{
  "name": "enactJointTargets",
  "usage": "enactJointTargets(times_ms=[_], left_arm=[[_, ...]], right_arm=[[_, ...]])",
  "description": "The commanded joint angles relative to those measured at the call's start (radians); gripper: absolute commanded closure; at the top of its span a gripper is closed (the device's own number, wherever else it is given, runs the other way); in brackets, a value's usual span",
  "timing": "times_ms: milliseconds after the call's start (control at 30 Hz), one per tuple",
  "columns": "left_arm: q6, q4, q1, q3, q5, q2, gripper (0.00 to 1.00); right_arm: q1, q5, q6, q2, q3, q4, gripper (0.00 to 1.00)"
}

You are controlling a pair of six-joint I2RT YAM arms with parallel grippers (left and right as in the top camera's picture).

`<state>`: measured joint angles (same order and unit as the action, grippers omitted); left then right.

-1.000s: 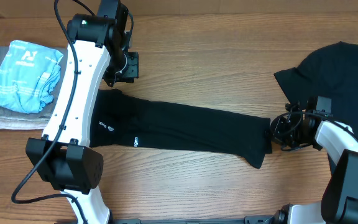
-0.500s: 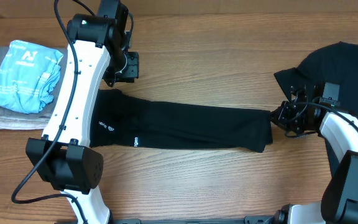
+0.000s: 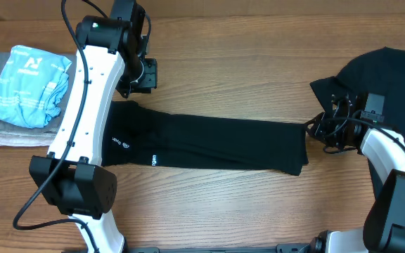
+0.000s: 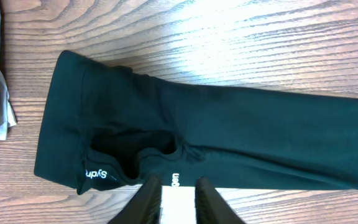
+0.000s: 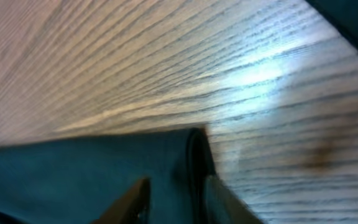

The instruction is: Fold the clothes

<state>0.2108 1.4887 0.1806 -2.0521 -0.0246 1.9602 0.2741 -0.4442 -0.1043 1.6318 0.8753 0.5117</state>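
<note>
As seen from overhead, the pair of black trousers lies folded in a long strip across the desk (image 3: 230,56). The left end effector (image 3: 140,74) is near its left end and the right end effector (image 3: 323,131) is at its right end.

At the left wrist, the fingers (image 4: 149,200) are parted and empty above the trousers.

At the right wrist, blurred fingers (image 5: 132,200) straddle the trousers' edge. I cannot tell whether they pinch it.

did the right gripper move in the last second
Yes. In the overhead view the right gripper has shifted up the picture, closer to the loose black shirt lying at the right.
</note>
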Motion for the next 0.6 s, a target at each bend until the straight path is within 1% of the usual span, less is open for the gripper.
enactJointTargets(times_ms=[0,67,100,233,333,400,467,500,533,567], left_arm=[[0.007,-0.008,-0.024,-0.012,0.010,-0.016,0.81],[0.008,-0.009,-0.047,-0.021,0.009,-0.041,0.83],[0.016,-0.009,-0.060,-0.024,0.009,-0.055,0.83],[0.051,-0.019,-0.146,-0.027,0.005,-0.152,0.84],[0.066,-0.021,-0.225,-0.027,-0.021,-0.235,0.82],[0.066,-0.017,-0.270,-0.027,-0.024,-0.278,0.76],[0.066,-0.013,-0.307,-0.027,-0.023,-0.305,0.66],[0.066,-0.010,-0.321,-0.027,-0.023,-0.310,0.49],[0.066,-0.005,-0.336,-0.027,-0.023,-0.313,0.38],[0.066,-0.001,-0.348,-0.027,-0.023,-0.313,0.32]], right_arm=[[0.000,0.058,0.001,0.002,-0.001,-0.014,0.55],[0.000,0.062,0.001,0.002,0.018,0.010,0.51],[0.000,0.062,0.001,0.002,0.029,0.029,0.51],[-0.008,0.067,0.008,0.001,0.112,0.203,0.51],[-0.039,0.093,0.008,0.001,0.134,0.309,0.51],[-0.069,0.109,0.008,0.001,0.122,0.337,0.51],[-0.116,0.151,0.008,0.002,0.096,0.326,0.51],[-0.138,0.182,0.008,0.004,0.083,0.312,0.51],[-0.165,0.228,0.006,0.007,0.070,0.296,0.51],[-0.188,0.282,-0.005,0.012,0.060,0.282,0.49]])
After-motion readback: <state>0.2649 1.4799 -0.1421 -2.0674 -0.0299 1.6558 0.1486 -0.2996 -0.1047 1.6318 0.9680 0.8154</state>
